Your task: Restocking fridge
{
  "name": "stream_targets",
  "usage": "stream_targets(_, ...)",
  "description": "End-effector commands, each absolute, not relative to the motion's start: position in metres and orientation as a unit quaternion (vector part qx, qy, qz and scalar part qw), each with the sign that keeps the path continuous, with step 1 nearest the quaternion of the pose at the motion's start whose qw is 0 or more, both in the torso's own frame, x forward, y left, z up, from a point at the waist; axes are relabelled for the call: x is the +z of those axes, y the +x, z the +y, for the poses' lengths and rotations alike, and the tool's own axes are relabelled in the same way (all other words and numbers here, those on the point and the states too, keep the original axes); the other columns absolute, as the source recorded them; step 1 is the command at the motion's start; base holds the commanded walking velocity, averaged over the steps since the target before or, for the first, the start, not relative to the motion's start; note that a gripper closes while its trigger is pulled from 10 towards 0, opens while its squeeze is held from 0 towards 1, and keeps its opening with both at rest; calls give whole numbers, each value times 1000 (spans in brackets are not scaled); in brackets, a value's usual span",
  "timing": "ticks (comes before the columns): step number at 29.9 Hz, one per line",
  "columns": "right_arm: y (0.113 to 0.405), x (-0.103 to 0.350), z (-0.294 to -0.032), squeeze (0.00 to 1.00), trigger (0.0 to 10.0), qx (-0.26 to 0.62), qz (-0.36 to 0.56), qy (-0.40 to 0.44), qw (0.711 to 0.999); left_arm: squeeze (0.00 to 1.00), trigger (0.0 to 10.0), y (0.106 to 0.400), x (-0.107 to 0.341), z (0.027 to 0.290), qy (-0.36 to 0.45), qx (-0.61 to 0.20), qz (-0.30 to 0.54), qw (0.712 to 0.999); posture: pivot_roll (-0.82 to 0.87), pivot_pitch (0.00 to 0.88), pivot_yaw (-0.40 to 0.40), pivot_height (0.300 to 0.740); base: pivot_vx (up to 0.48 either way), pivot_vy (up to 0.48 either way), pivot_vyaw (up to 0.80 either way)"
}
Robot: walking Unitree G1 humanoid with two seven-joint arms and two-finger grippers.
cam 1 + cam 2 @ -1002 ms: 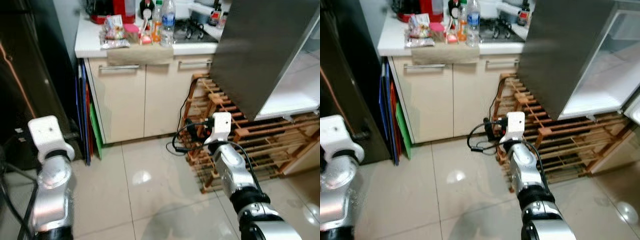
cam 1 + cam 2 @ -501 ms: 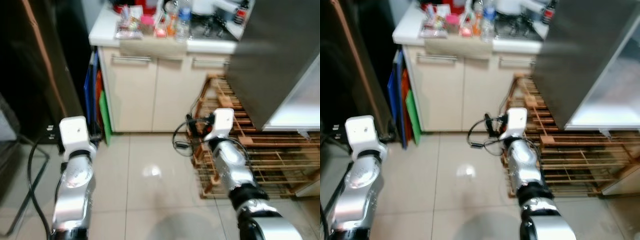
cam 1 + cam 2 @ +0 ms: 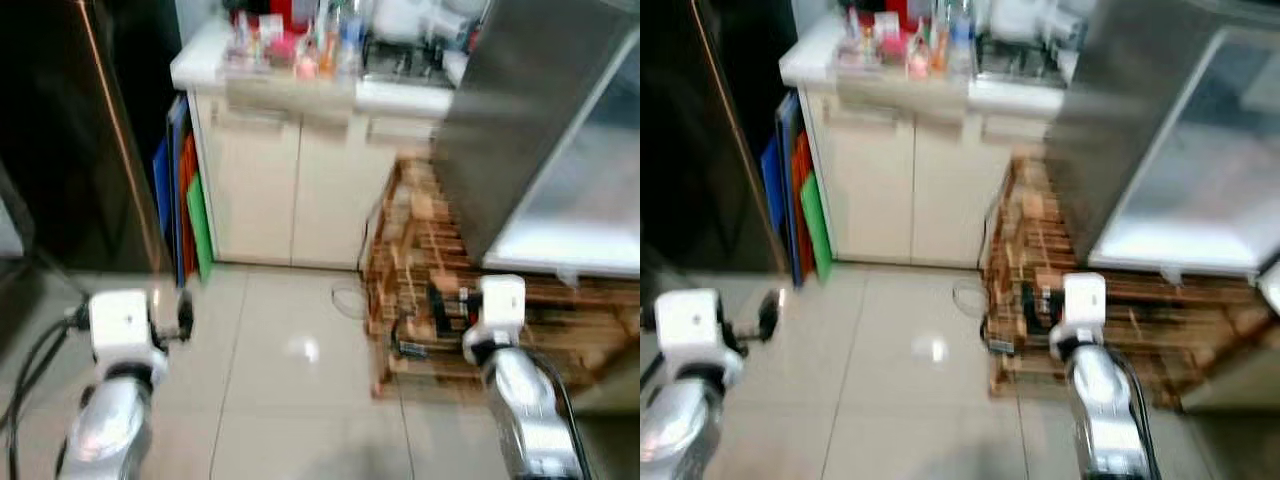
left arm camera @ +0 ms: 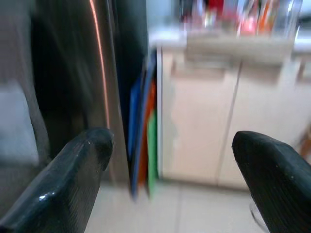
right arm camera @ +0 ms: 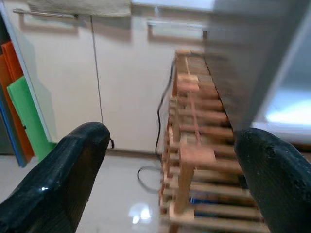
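Observation:
The picture is blurred. A grey steel fridge door (image 3: 520,110) stands open at the right, with a white inner shelf (image 3: 570,240) below it. A tall dark appliance with a copper strip (image 3: 70,130) is at the left. Bottles and packets (image 3: 300,45) crowd the white counter (image 3: 200,70) ahead. My left arm (image 3: 125,330) and right arm (image 3: 498,310) are held low over the floor. The left gripper (image 4: 172,145) is open and empty, facing the cabinet's left end. The right gripper (image 5: 171,138) is open and empty, facing the wooden rack.
Cream cabinet doors (image 3: 290,180) sit under the counter. Blue, orange and green boards (image 3: 185,200) lean between the cabinet and the dark appliance. A wooden slatted rack (image 3: 420,270) with a cable (image 3: 350,298) stands under the open door. Pale tiled floor (image 3: 290,400) lies ahead.
The whole picture has shifted and blurred, so the camera has moved. Both arms now sit lower in the view, the right one further right. Both grippers remain empty.

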State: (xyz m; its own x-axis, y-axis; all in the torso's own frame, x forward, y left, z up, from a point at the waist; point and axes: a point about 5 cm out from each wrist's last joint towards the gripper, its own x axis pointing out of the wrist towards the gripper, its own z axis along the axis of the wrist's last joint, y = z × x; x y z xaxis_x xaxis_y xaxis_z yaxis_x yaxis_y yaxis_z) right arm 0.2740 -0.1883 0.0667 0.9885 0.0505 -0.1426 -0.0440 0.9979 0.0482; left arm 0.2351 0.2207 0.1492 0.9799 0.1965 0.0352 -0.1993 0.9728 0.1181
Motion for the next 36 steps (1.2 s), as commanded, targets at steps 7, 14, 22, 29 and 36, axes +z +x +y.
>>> stream_targets(7,270,69,-181,0,10000,51,92,35,994,0,10000,228,142,214,57,79,22,995,29,0,-42,740,55,0,93)
stream_targets(14,290,76,-163,0,10000,74,72,31,994,0,10000,242,147,220,54,105,13,993,22,0,-32,740,452,0,610)
stream_targets(22,301,90,-159,0,10000,62,37,14,997,0,10000,263,158,225,68,81,-11,994,10,0,-25,740,480,0,75)
stream_targets(29,318,99,-146,0,10000,72,15,18,997,0,10000,278,170,222,70,49,-36,996,1,0,-15,740,480,0,0)
stream_targets(36,328,107,-135,0,10000,86,2,18,996,0,10000,283,174,221,64,56,-51,995,6,0,-25,740,480,0,0)
